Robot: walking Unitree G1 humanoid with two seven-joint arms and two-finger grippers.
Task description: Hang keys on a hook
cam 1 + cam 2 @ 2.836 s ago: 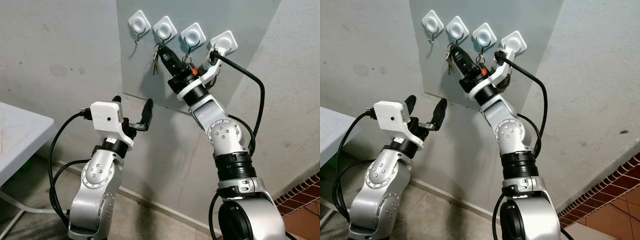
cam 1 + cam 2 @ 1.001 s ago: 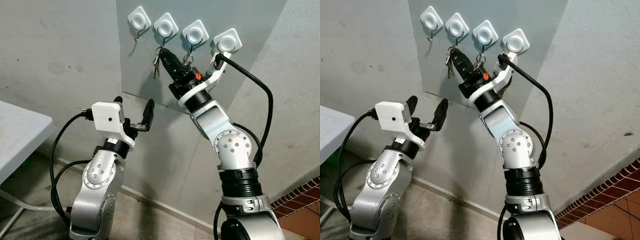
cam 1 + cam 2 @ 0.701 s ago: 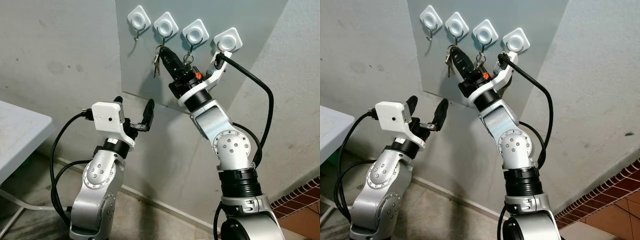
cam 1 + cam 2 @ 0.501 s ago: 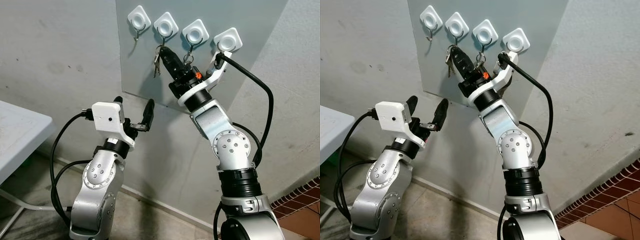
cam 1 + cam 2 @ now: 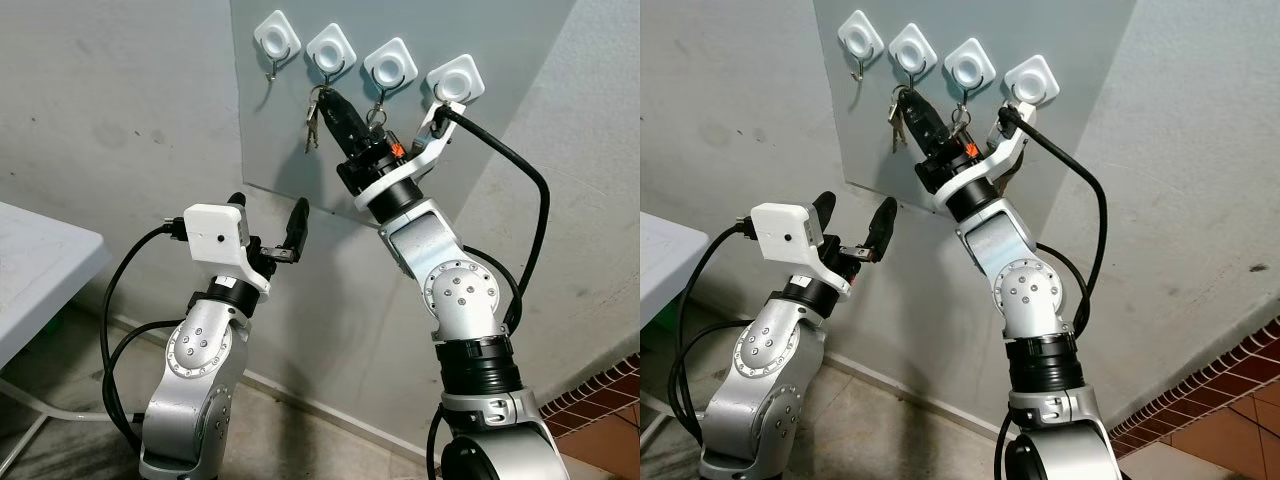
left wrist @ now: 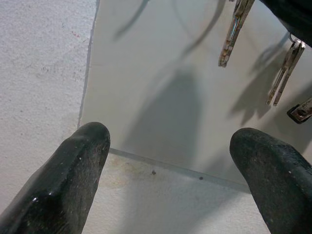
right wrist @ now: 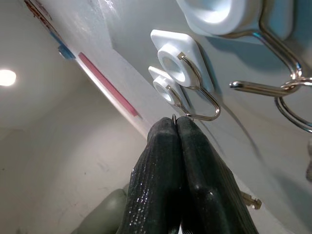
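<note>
Four white hooks sit in a row on a grey wall panel [image 5: 500,40]. My right gripper [image 5: 326,96] is raised to the second hook [image 5: 331,48] from the left and is shut on a key ring. Its keys [image 5: 312,124] dangle just below that hook. In the right wrist view the shut fingertips [image 7: 168,127] pinch the ring right beside the hook's wire [image 7: 201,100]. Another key set [image 5: 375,116] hangs from the third hook [image 5: 390,63]. My left gripper [image 5: 265,210] is open, held lower near the panel's bottom edge.
The first hook [image 5: 277,36] carries nothing, and keys hang from the fourth hook [image 5: 455,80]. A white table [image 5: 40,270] stands at the left. A black cable [image 5: 520,180] loops off my right wrist. Red tiles [image 5: 600,400] run along the wall at lower right.
My right gripper has barely moved with the keys, staying at the second hook. The left arm has stayed put.
</note>
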